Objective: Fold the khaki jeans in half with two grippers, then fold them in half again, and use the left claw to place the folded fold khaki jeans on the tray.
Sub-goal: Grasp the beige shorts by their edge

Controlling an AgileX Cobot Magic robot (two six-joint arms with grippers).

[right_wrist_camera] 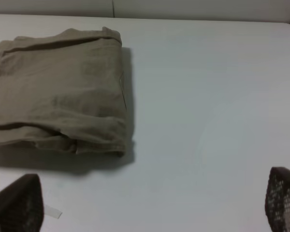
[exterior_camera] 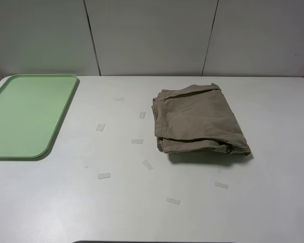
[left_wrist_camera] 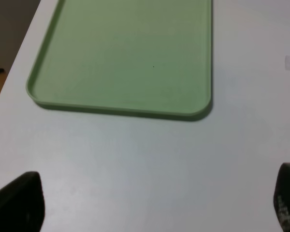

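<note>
The khaki jeans (exterior_camera: pixel 197 120) lie folded into a compact stack on the white table, right of centre; they also show in the right wrist view (right_wrist_camera: pixel 58 92). The pale green tray (exterior_camera: pixel 25 114) lies bare at the table's left; it also shows in the left wrist view (left_wrist_camera: pixel 125 53). Neither arm shows in the high view. My left gripper (left_wrist_camera: pixel 154 205) is open over bare table just short of the tray's near rim. My right gripper (right_wrist_camera: pixel 150 203) is open over bare table, near the jeans' corner and apart from them. Neither holds anything.
Several small clear tape pieces (exterior_camera: pixel 137 141) are stuck on the table between the tray and the jeans and in front of them. A panelled wall (exterior_camera: pixel 152 35) runs behind the table. The table's left edge (left_wrist_camera: pixel 14 77) drops off beside the tray.
</note>
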